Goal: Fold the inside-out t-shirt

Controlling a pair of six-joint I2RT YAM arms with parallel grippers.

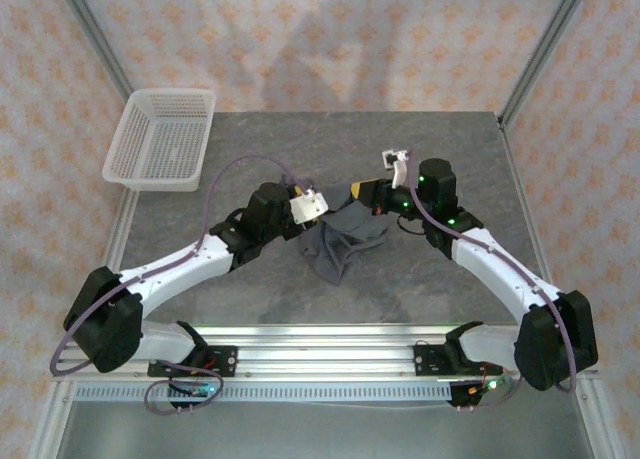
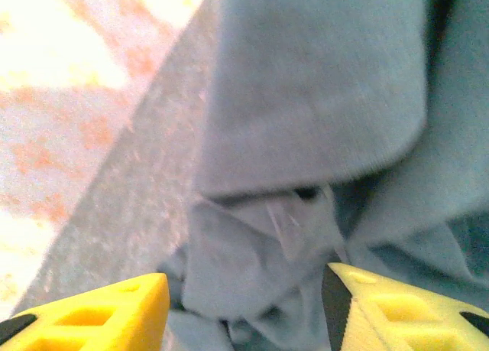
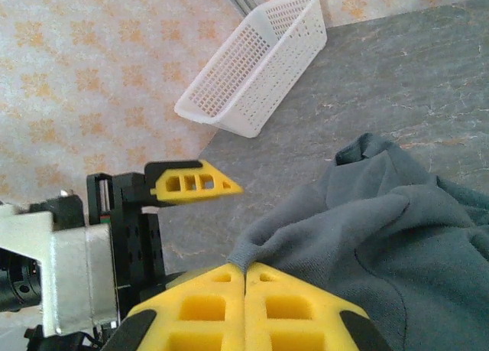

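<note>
Top external view: the inside-out t-shirt (image 1: 338, 247) lies bunched in a heap at the middle of the table (image 1: 420, 289), between the two arms. The left gripper (image 1: 328, 215) meets the heap's upper left edge. The right gripper (image 1: 372, 201) meets its upper right corner, where the cloth rises toward it. A white mesh basket (image 1: 160, 139) sits at the far left corner, well apart from the cloth.

Left wrist view: the left gripper (image 2: 244, 320) stands with its jaws spread wide. Folds of the t-shirt (image 2: 321, 99) lie between and beyond the yellow fingers (image 2: 99, 316), and nothing is pinched.

Right wrist view: the right gripper (image 3: 244, 271) has its fingers pressed together, pinching a fold of the t-shirt (image 3: 382, 244) at the tips. The cloth drapes off to the right. The basket (image 3: 252, 68) stands beyond on the table (image 3: 428, 76).
</note>
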